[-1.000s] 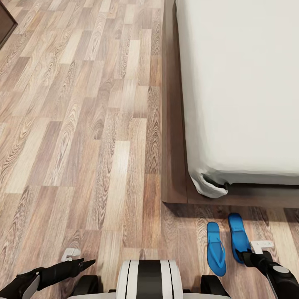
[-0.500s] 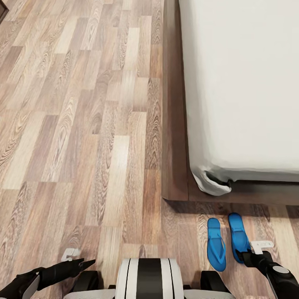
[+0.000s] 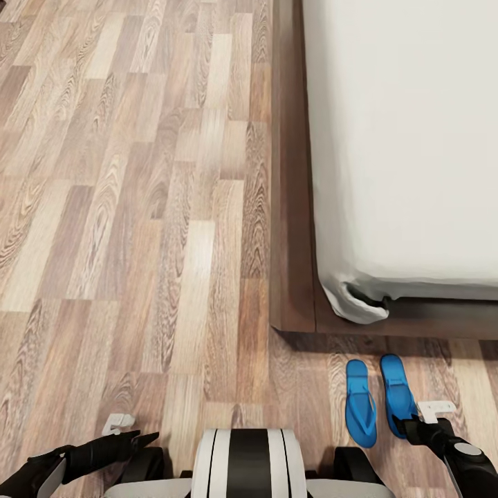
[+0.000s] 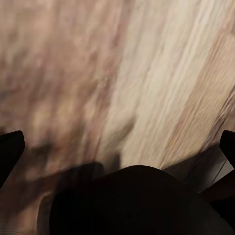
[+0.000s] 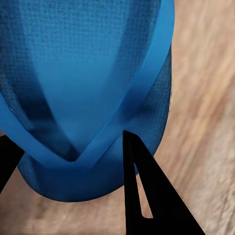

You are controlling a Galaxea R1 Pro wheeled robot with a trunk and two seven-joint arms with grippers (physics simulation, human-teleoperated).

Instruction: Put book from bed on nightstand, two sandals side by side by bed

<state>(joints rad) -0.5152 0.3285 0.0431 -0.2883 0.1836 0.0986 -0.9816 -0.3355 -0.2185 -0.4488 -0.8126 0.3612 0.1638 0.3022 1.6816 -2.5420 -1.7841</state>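
The head view looks down on a wood-plank floor point(image 3: 138, 207) with the bed point(image 3: 290, 207) at the right: a dark brown frame carrying a light grey mattress point(image 3: 408, 138), whose near corner is rumpled where it meets the frame. Two blue sandals are just beyond the foot end of the frame, the left one flat on the floor and the right one held by the right gripper, parallel and side by side with a narrow strip of floor between them. The left sandal point(image 3: 360, 401) is fully visible; the right sandal point(image 3: 395, 391) has its near end covered by the right gripper point(image 3: 423, 425). In the right wrist view the right sandal point(image 5: 88, 83) lies close under the camera, with its strap meeting in a V, and the dark fingers point(image 5: 147, 196) stand apart on either side of that end of the sandal, so the right gripper is spread around the sandal and holds it. The left gripper point(image 3: 135, 439) hangs low over bare floor at the near left, well apart from the sandals. In the left wrist view its two dark fingertips point(image 4: 10, 147) sit at opposite edges over blurred floor planks, so this pincer is also spread and holds nothing. The robot's white and black trunk point(image 3: 247, 463) shows at the near edge between the arms.
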